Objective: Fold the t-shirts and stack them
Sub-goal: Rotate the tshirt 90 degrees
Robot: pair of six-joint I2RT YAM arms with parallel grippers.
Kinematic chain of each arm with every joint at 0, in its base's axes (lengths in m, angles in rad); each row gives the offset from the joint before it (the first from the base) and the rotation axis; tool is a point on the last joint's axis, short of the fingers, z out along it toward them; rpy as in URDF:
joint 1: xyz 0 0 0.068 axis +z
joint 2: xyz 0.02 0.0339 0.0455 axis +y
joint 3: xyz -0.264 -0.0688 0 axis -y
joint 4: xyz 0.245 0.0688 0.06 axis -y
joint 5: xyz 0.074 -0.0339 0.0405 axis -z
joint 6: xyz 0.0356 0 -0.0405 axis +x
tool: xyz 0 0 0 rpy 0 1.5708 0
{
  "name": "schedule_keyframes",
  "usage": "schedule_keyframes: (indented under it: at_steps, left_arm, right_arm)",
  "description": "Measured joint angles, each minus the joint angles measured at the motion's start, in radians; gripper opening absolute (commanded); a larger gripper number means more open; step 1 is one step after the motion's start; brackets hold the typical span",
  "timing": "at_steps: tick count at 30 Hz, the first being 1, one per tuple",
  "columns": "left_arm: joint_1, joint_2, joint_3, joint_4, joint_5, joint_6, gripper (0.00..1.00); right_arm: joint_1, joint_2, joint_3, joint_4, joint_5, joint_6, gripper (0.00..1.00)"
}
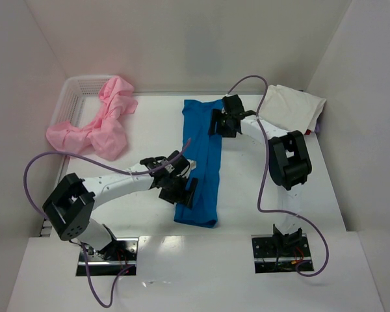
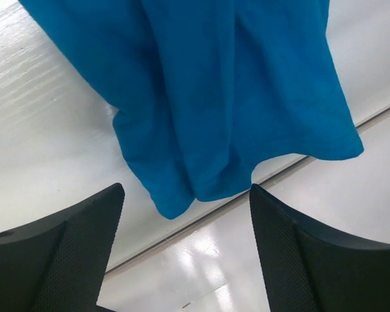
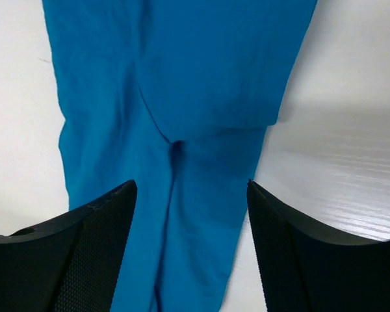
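The bright blue t-shirt (image 1: 202, 156) lies as a long narrow folded strip down the middle of the table. My left gripper (image 1: 181, 188) is open above the strip's near left edge. In the left wrist view (image 2: 187, 260) its jaws are empty, with the shirt's hem (image 2: 234, 97) beyond them. My right gripper (image 1: 216, 122) is open over the strip's far end. In the right wrist view (image 3: 190, 253) the blue cloth (image 3: 182, 97) lies under the spread jaws. A pale pink t-shirt lies crumpled at the far left. A cream-white t-shirt (image 1: 292, 107) lies at the far right.
A white lattice basket (image 1: 75, 88) stands at the far left, partly under the pink cloth. White walls close in the table at the back and both sides. Purple cables loop from both arms.
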Motion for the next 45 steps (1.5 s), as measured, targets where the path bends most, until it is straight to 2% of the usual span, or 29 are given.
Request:
schedule_keyframes:
  at_steps: [4,5,8,9,10,16,29,41,45]
  left_arm:
    - [-0.008,0.009,-0.002,0.012,0.014,-0.007,0.78]
    - [-0.011,0.016,-0.002,0.016,0.017,-0.011,0.73]
    - [-0.019,0.043,-0.002,0.019,0.029,-0.02,0.68]
    - [-0.02,0.052,-0.002,0.018,0.034,-0.019,0.61]
    - [-0.021,0.058,-0.002,0.018,0.04,-0.019,0.59]
    - [-0.022,0.082,-0.002,0.018,0.069,-0.018,0.56]
    - [-0.071,0.185,-0.002,0.06,0.153,-0.018,0.55]
    - [-0.072,0.198,0.001,0.086,0.187,-0.016,0.55]
    - [-0.072,0.197,0.001,0.084,0.184,-0.018,0.55]
  right_arm:
    - [0.0,0.003,-0.01,0.031,-0.014,0.011,0.63]
    - [0.0,0.005,-0.01,0.043,-0.017,0.014,0.59]
    - [0.0,0.021,-0.009,0.071,-0.02,0.019,0.52]
    - [0.0,0.031,-0.008,0.078,-0.022,0.02,0.5]
    - [0.0,0.042,-0.007,0.082,-0.023,0.021,0.48]
    - [0.0,0.133,0.032,0.087,-0.04,0.026,0.43]
    - [0.007,0.237,0.185,0.081,-0.061,0.022,0.41]
    - [0.047,0.344,0.356,0.051,-0.096,0.017,0.41]
    - [0.053,0.343,0.356,0.047,-0.096,0.008,0.51]
